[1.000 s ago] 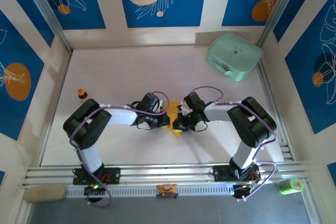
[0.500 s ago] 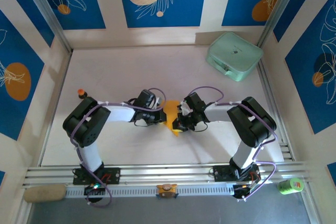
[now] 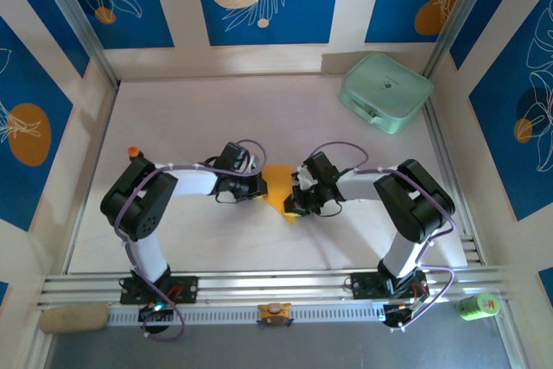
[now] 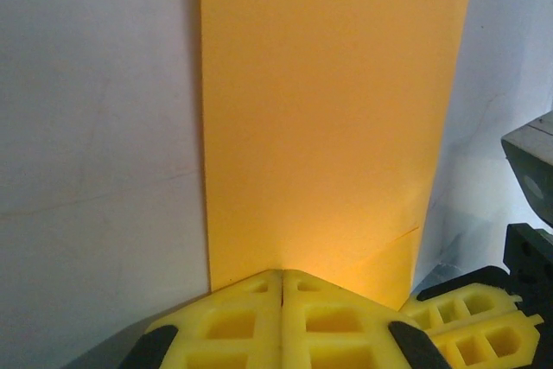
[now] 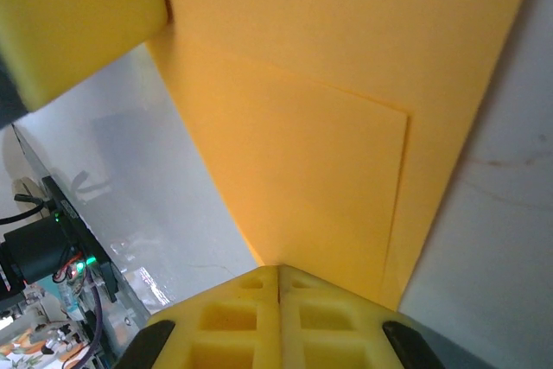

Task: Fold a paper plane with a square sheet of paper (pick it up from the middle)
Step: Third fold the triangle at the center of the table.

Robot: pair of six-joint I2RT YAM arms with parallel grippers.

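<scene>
Nearest us, the two arms rise from the front rail of the counter (image 3: 173, 239) and bend inward until they meet at its middle. The left pincer (image 3: 257, 186) is clenched: in its wrist view the yellow fingers (image 4: 233, 321) press flat together, their seam closed, with the tips right at the near edge of the sheet of paper (image 4: 328, 127). The right pincer (image 3: 294, 206) is clenched as well, its fingertips (image 5: 216, 326) meeting at the paper's (image 5: 346, 110) narrow lower end. We cannot tell whether either pincer nips the paper or only touches it.

The orange-yellow sheet (image 3: 278, 186) lies on the counter between the two pincers, partly folded, with one layer over another in the right wrist view and a point towards us in the top view. From the left wrist it reads as a long upright strip.

Farther off, a small orange-capped bottle (image 3: 134, 152) stands near the left edge. A mint-green case (image 3: 384, 92) rests in the far right corner.
</scene>
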